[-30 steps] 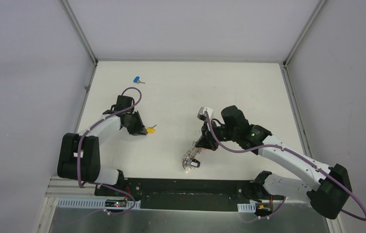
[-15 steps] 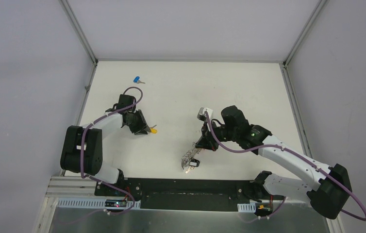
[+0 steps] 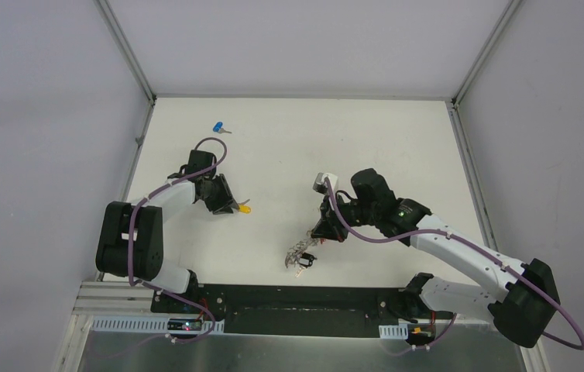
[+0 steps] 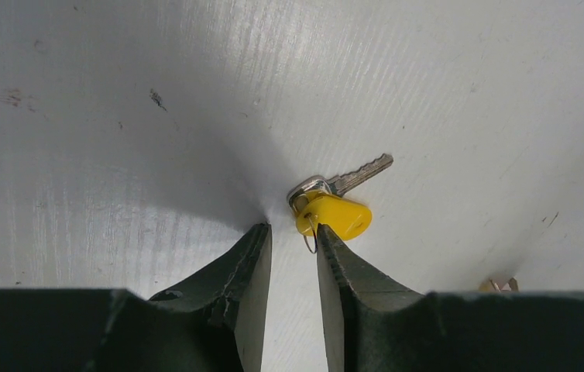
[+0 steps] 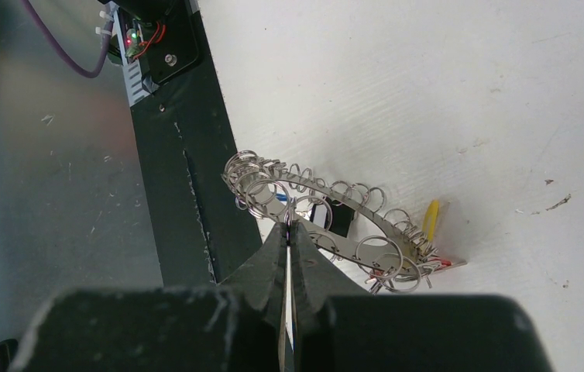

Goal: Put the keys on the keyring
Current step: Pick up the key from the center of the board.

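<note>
A yellow-headed key (image 4: 334, 215) lies flat on the white table, its blade pointing right. In the top view this yellow key (image 3: 244, 208) sits just right of my left gripper (image 3: 231, 206). My left gripper (image 4: 293, 231) is narrowly open with nothing between the fingers; the key's small wire loop touches the right fingertip (image 4: 326, 236). A blue-headed key (image 3: 218, 127) lies far back on the left. My right gripper (image 5: 289, 226) is shut on the far edge of the keyring (image 5: 374, 218), a flat grey band fringed with small rings. The right gripper (image 3: 321, 232) holds the keyring (image 3: 301, 252) tilted, its low end on the table.
A black base plate (image 3: 297, 298) and a metal ledge (image 3: 118, 322) run along the near edge, close to the keyring. Aluminium frame posts (image 3: 126, 50) and grey walls bound the table on three sides.
My left gripper's jaws have parted; the yellow key now lies free just past the fingertips. The right gripper has shifted the keyring slightly left.
</note>
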`<act>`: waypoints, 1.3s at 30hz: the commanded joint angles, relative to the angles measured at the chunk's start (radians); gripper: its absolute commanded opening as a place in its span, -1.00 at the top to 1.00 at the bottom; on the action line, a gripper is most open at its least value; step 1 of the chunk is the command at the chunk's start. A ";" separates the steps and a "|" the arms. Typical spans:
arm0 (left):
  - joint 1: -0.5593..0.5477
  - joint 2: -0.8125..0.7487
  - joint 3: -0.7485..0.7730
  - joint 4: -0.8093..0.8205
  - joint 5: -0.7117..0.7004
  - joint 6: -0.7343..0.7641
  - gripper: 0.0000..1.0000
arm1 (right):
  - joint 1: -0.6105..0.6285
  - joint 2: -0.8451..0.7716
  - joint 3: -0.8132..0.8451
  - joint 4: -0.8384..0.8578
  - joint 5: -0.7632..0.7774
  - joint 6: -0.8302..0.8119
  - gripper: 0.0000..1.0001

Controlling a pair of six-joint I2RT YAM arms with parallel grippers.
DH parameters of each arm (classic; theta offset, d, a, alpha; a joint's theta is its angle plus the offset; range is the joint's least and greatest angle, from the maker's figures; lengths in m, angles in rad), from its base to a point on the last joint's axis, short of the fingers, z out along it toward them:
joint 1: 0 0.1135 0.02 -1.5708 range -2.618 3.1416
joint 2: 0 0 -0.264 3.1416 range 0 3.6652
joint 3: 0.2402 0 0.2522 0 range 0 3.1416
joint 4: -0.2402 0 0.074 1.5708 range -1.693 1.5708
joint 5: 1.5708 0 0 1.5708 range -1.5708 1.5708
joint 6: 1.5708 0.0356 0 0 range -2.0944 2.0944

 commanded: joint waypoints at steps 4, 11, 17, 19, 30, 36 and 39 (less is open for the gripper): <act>0.002 -0.012 0.020 0.035 0.033 0.020 0.52 | -0.002 0.007 0.045 0.023 -0.031 0.011 1.00; 0.002 0.015 0.026 0.040 0.040 0.043 0.86 | -0.003 0.005 0.047 0.023 -0.035 0.011 1.00; 0.002 -0.041 0.024 0.031 0.047 0.052 1.00 | -0.002 -0.010 0.052 0.016 -0.050 -0.006 1.00; 0.002 -0.089 0.026 0.006 0.053 0.060 1.00 | -0.003 -0.018 0.058 0.017 -0.056 -0.019 1.00; -0.070 -0.369 0.157 -0.232 0.141 0.252 1.00 | -0.003 -0.039 0.119 0.023 -0.148 -0.173 1.00; -0.275 -0.422 0.241 -0.278 0.161 0.398 1.00 | -0.003 -0.059 0.135 0.067 -0.235 -0.252 1.00; -0.345 -0.446 0.256 -0.271 0.189 0.426 1.00 | -0.003 -0.083 0.118 0.098 -0.253 -0.282 1.00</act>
